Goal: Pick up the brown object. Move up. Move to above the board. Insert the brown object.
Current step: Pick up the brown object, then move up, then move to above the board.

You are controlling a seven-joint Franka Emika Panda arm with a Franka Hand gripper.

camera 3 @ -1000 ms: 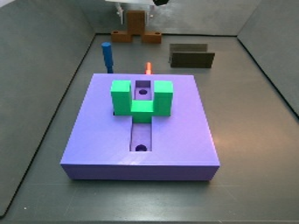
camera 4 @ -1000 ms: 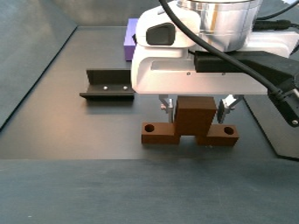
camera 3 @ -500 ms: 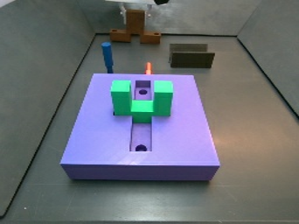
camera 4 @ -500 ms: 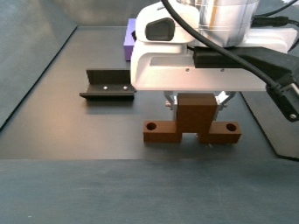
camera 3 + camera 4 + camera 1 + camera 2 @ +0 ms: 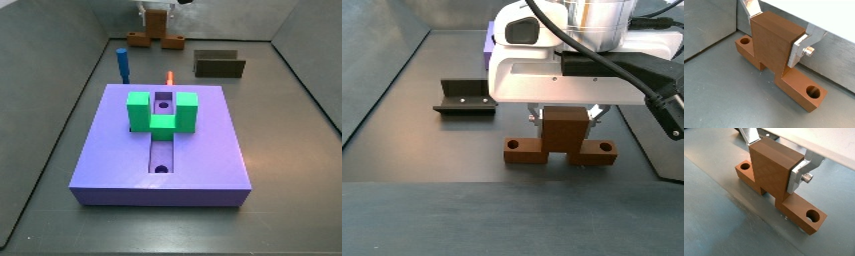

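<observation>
Gripper [image 5: 777,31] is clamped on the brown object [image 5: 774,47], w/ silver finger plates pressed flat vs both sides of its upright bar in both wrist views [image 5: 775,169]. The obj's cross arms w/ round holes sit at floor level; can't tell if still touching it. In a side view the brown object [image 5: 158,29] is at the far end of the bin, well apart from the board [image 5: 163,147], beyond the blue post [image 5: 122,65], thin red-orange peg [image 5: 170,77] and dark olive block [image 5: 219,65]. Green U-block [image 5: 163,111] sits on the board over its groove. In a side view the fixture [image 5: 462,97] stands beside the gripper [image 5: 567,118], between it and the bin wall.
</observation>
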